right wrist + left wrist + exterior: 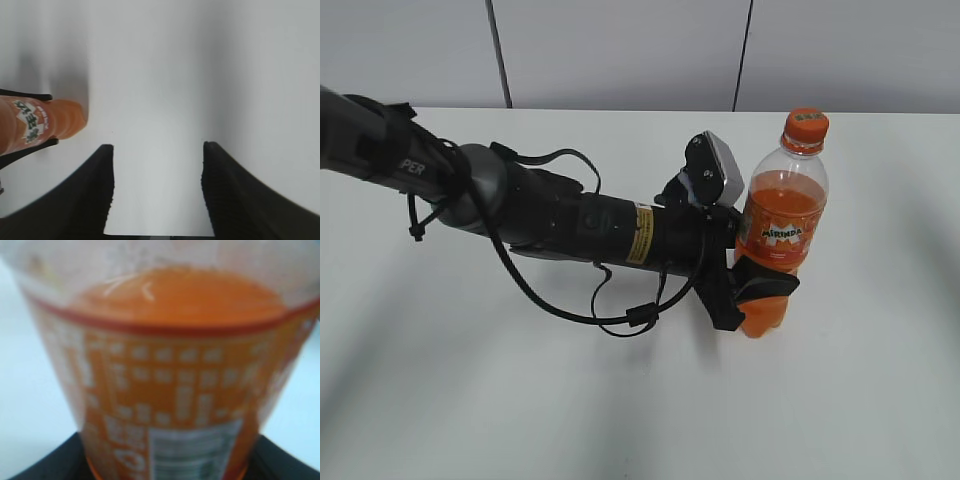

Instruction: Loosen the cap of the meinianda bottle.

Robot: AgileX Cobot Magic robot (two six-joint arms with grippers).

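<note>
1. In the exterior view you have the clear plastic meinianda bottle (781, 222) of orange drink held at a slight lean just above the plain white surface (860, 400), right of the middle. Its small round orange screw cap (805, 126) sits on the neck.
2. Your left tool (758, 290) reaches in from the left on a long black arm (520, 200) and is clamped on the bottle's lower body, just under the orange "Mirinda" label (782, 238). The black fingers (770, 281) wrap the front of the bottle. A loose black cable (560, 300) hangs under the arm, and a grey camera box (720, 172) sits on the wrist beside the bottle's shoulder.
3. In the left wrist view the bottle (175, 380) fills nearly the whole picture, very close and blurred. You can see the level of the drink, the orange label (165, 390) with white print, and dark finger parts (45, 462) at both lower corners, either side of the bottle.
4. In the right wrist view your right tool (157, 192) hangs over bare surface (200, 60) with its two black fingers (240, 195) apart and nothing between them. The bottle (45, 125) shows at the left edge, well apart from this tool, with the other tool's black fingers (25, 95) above and below it.
</note>
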